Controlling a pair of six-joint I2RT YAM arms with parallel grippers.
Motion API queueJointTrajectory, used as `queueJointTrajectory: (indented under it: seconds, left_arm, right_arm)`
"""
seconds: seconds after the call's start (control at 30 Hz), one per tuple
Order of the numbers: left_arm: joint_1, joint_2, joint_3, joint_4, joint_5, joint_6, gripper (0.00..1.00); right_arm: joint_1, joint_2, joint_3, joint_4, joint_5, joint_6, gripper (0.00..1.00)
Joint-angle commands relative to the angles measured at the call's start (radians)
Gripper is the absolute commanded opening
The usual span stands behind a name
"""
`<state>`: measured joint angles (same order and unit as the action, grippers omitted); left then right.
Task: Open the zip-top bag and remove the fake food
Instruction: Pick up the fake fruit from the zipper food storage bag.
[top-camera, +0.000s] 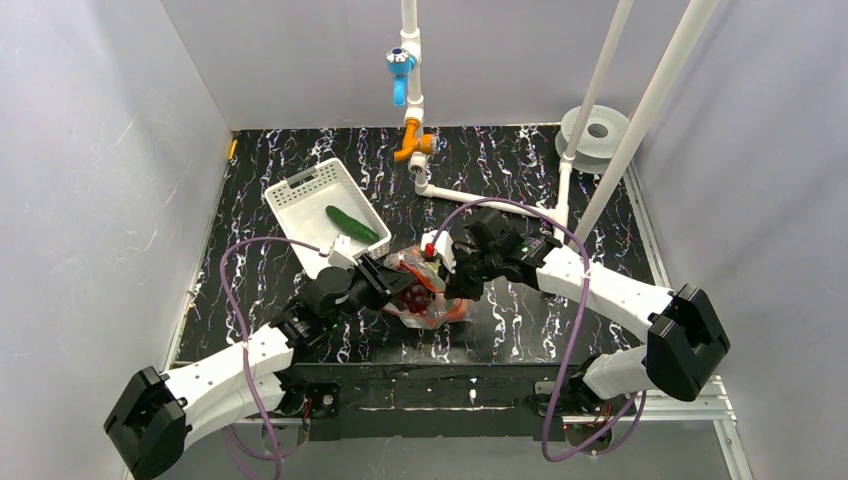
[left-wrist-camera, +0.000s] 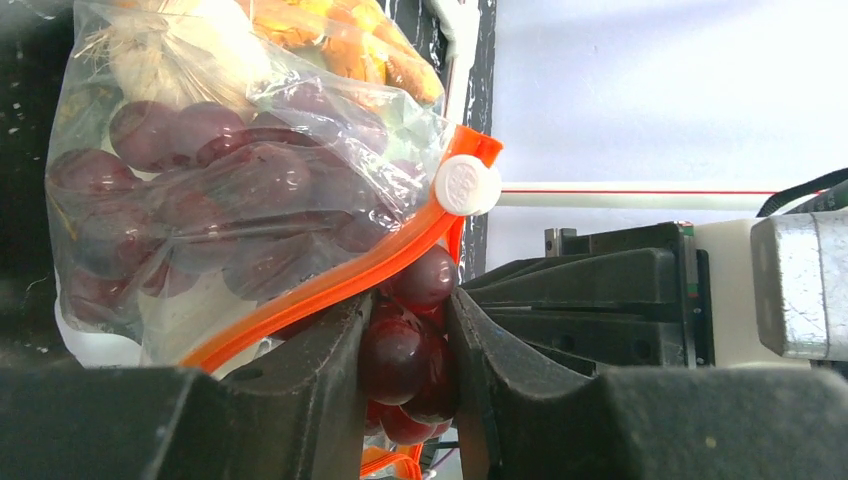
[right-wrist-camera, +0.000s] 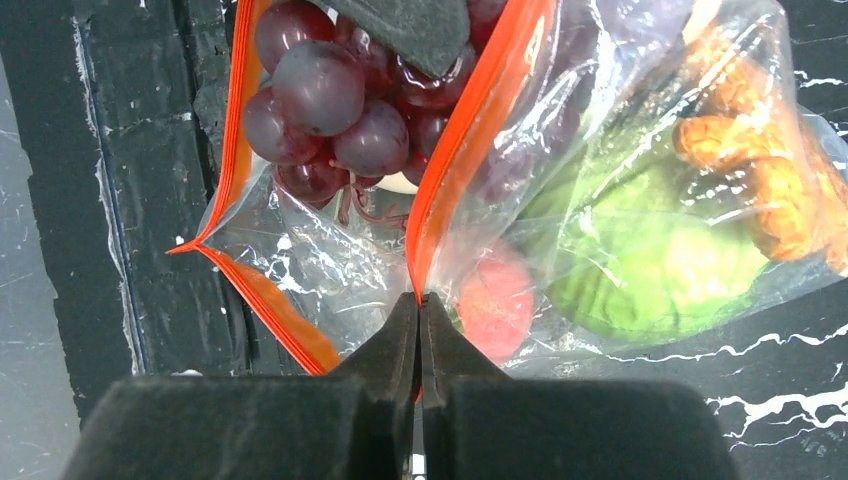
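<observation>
L gripper (left-wrist-camera: 408, 335) is clamping grape bunch (left-wrist-camera: 424, 278) at mouth of zip-top bag (left-wrist-camera: 250, 130); R gripper (right-wrist-camera: 420, 305) is pinching bag's orange rim, jaws together. Bag is lying on tabletop (top-camera: 520, 180).

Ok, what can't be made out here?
Top external: contents of the zip-top bag, too small and covered by the left gripper and right gripper.
Left wrist: lower half of the grape bunch, hidden between that gripper's fingers.
Right wrist: the white piece, mostly behind the grape bunch.

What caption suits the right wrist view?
Right gripper pinches the open zip-top bag by its rim, grapes at the mouth.
</observation>
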<state>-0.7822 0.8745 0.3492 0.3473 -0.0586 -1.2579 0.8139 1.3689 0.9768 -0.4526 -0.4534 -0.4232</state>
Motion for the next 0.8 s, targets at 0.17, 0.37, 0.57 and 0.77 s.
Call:
queueJointTrajectory:
  seconds: [0.17, 0.37, 0.57, 0.77]
  left_arm:
    - [0.056, -0.081, -0.026, 0.064, 0.054, -0.059, 0.04]
    - [0.056, -0.061, -0.052, 0.108, -0.015, -0.112, 0.04]
    - [0.056, 0.034, -0.029, 0.191, -0.065, -0.127, 0.03]
    - [0.056, 0.058, -0.042, 0.25, -0.044, -0.152, 0.01]
  right_arm:
    - [-0.038, -0.02, 0.003, -0.03, 0.046, 0.02, 0.01]
    - [0.013, -0.01, 0.021, -0.11, -0.139, -0.02, 0.01]
    - [0.097, 0.057, 0.071, -0.139, -0.112, -0.033, 0.01]
    - [0.091, 0.067, 0.068, -0.103, 0.015, -0.005, 0.09]
